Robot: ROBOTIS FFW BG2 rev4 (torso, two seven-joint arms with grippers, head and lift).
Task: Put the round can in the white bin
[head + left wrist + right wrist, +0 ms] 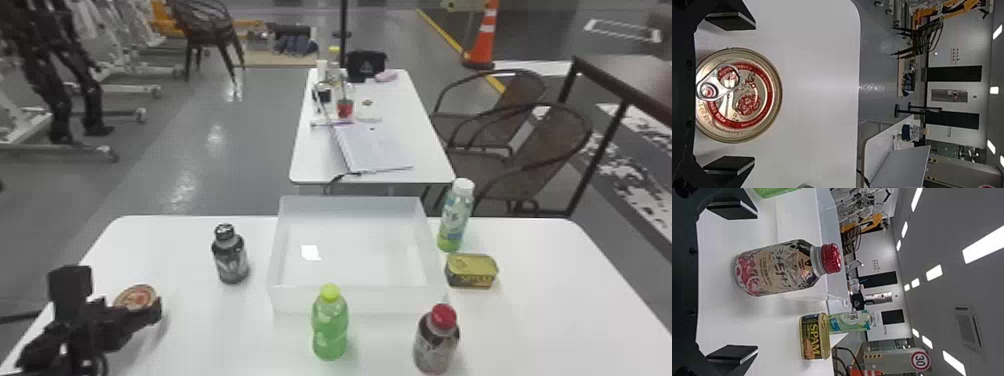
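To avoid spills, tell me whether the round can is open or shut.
Shut: the round can has its lid in place, pull ring lying against it.

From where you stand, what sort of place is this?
Probably an indoor robotics lab or workshop: ceiling lights, black robot-like legs beside white wheeled frames, and an orange traffic cone.

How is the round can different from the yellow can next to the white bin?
The round can has a circle top; the yellow can is boxy. The round can sits between the open fingers of the left gripper; the yellow can sits right of the bin. Both are on the table.
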